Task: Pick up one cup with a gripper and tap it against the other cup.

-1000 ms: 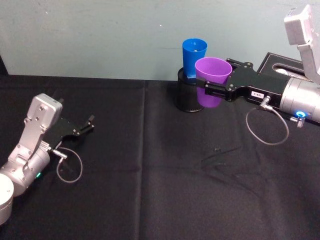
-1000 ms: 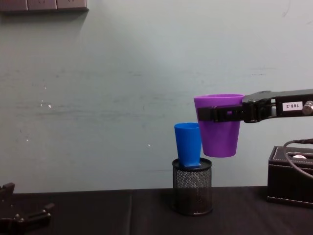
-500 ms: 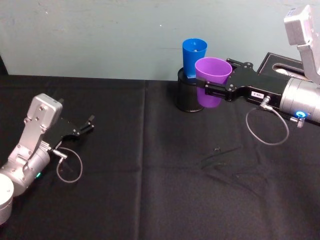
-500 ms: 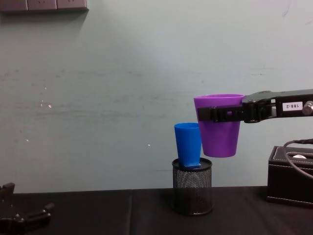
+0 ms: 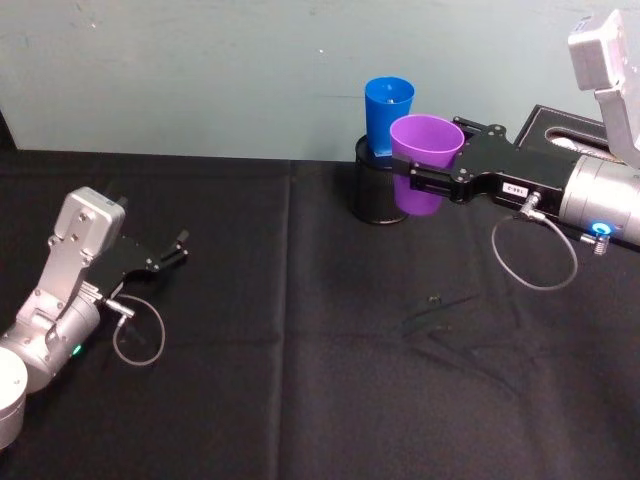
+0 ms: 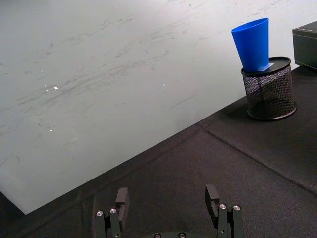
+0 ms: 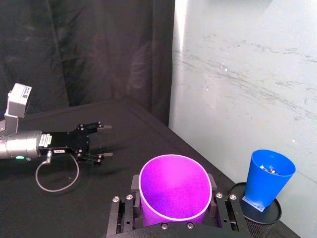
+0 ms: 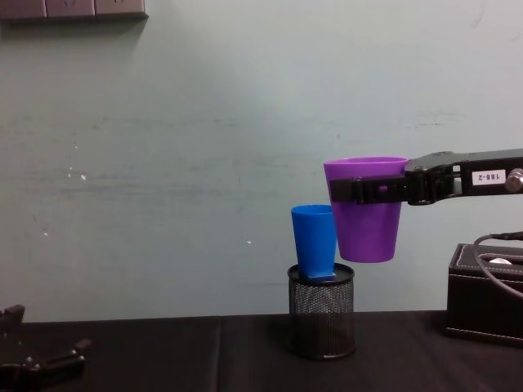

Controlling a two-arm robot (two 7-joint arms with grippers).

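Observation:
My right gripper [image 5: 432, 168] is shut on the purple cup [image 5: 423, 164], holding it upright in the air by its upper wall [image 8: 367, 208]. The blue cup [image 5: 387, 116] stands tilted on top of the black mesh pen holder [image 5: 376, 190] at the table's back. In the chest view the purple cup's side [image 8: 367, 208] sits right beside the blue cup [image 8: 315, 242], higher than it; whether they touch I cannot tell. In the right wrist view the purple cup [image 7: 173, 190] fills the jaws, with the blue cup [image 7: 266, 177] beyond. My left gripper [image 5: 178, 247] rests open, low at the left, far from both cups.
A black box [image 5: 568, 135] sits at the back right, behind my right arm. The table is covered in black cloth [image 5: 320, 360]. A pale wall [image 8: 204, 147] rises directly behind the pen holder.

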